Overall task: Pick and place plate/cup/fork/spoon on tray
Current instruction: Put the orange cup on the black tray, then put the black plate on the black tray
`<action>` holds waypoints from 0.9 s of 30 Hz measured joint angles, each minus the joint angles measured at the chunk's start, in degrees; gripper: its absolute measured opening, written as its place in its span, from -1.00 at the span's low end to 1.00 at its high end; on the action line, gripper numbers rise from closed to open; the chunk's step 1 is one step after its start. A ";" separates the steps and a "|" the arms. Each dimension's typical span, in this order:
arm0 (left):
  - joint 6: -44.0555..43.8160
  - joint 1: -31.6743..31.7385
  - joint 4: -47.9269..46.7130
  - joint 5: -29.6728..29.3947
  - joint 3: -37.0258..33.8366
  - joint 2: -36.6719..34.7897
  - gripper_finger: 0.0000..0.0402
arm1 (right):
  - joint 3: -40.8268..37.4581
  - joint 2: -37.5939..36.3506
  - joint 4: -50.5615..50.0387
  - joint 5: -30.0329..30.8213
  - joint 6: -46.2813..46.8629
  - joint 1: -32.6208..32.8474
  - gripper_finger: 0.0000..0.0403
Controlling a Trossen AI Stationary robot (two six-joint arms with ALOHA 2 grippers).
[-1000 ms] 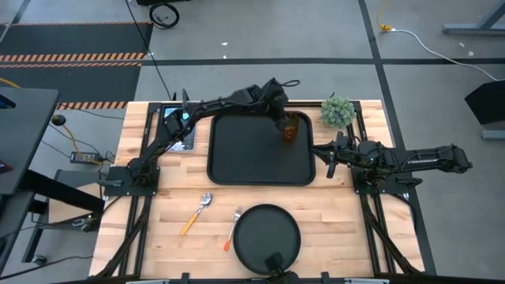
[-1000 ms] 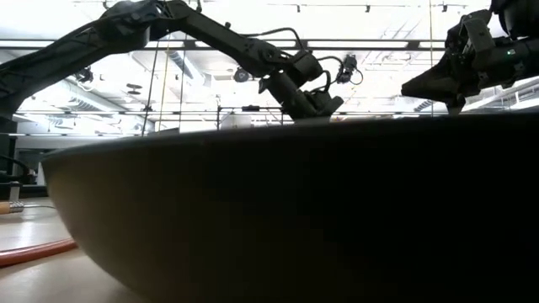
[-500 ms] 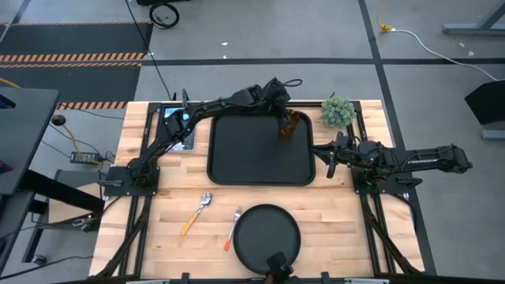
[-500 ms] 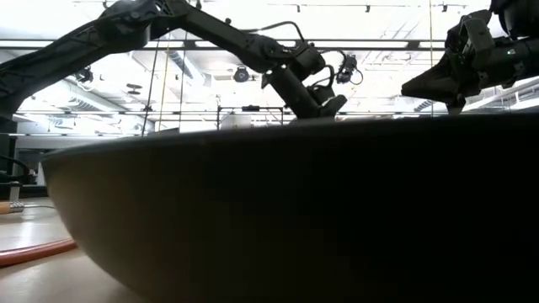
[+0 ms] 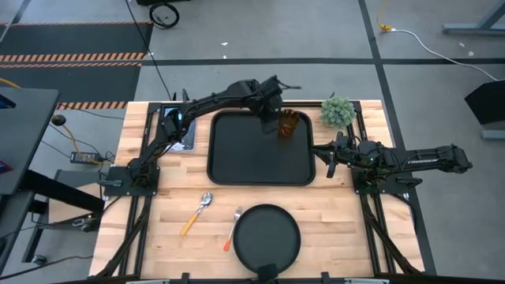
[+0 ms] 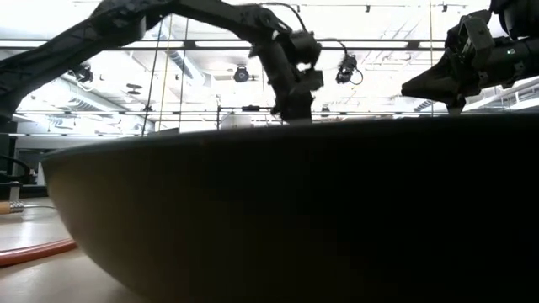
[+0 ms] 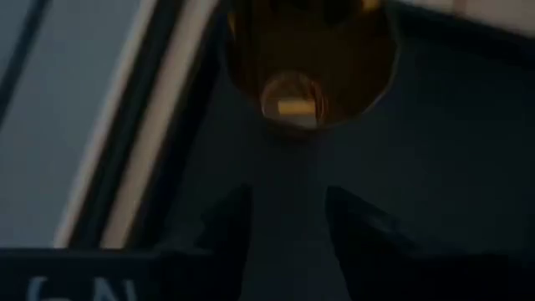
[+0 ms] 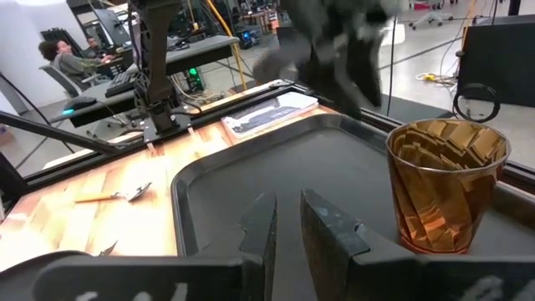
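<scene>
A: From above, what's done?

B: The cup (image 5: 289, 125) stands upright in the tray (image 5: 237, 158), in the tray corner nearest the tabletop's far right. The left claw (image 5: 270, 122) sits just beside it, above the tray. From here I can't tell how far the fingers are apart. I'd call that one item of four placed.

A: And the rest?

B: The plate (image 5: 267, 239) lies at the near edge, off the tray. The fork (image 5: 233, 229) is just left of it, and the spoon (image 5: 196, 213) farther left. All three are untouched on the wood. The right claw (image 5: 330, 160) waits off the tray's right edge, pointing at it.

A: The low view?

B: The plate (image 6: 286, 210) fills just over half of it as a dark bulk. The left claw (image 6: 293, 108) and the right claw (image 6: 434, 87) show, above its rim. Tray and cup are hidden.

A: Left wrist?

B: It settles the grip: the left claw (image 7: 282, 209) is parted with bare tray between its fingers (image 7: 227, 219), and the cup (image 7: 309, 58) stands clear ahead of them. It holds nothing.

A: Right wrist?

B: The right claw (image 8: 284, 219) is nearly closed, a thin gap, nothing in it. The cup (image 8: 445, 184) stands upright on the tray (image 8: 251, 188). The spoon (image 8: 113, 196) lies on the wood beyond.
</scene>
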 joint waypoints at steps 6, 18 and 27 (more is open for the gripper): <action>-3.49 -2.10 4.10 -0.18 -0.04 4.72 -0.28 | -0.01 0.00 0.13 0.00 0.19 0.04 -0.68; -5.84 -3.76 16.13 -3.45 -0.11 8.64 -0.29 | 0.01 -0.02 0.63 -0.24 0.20 0.07 -0.68; -4.11 -4.35 16.45 -3.76 -0.07 8.73 -0.30 | -0.01 0.00 0.90 -0.44 0.20 0.07 -0.68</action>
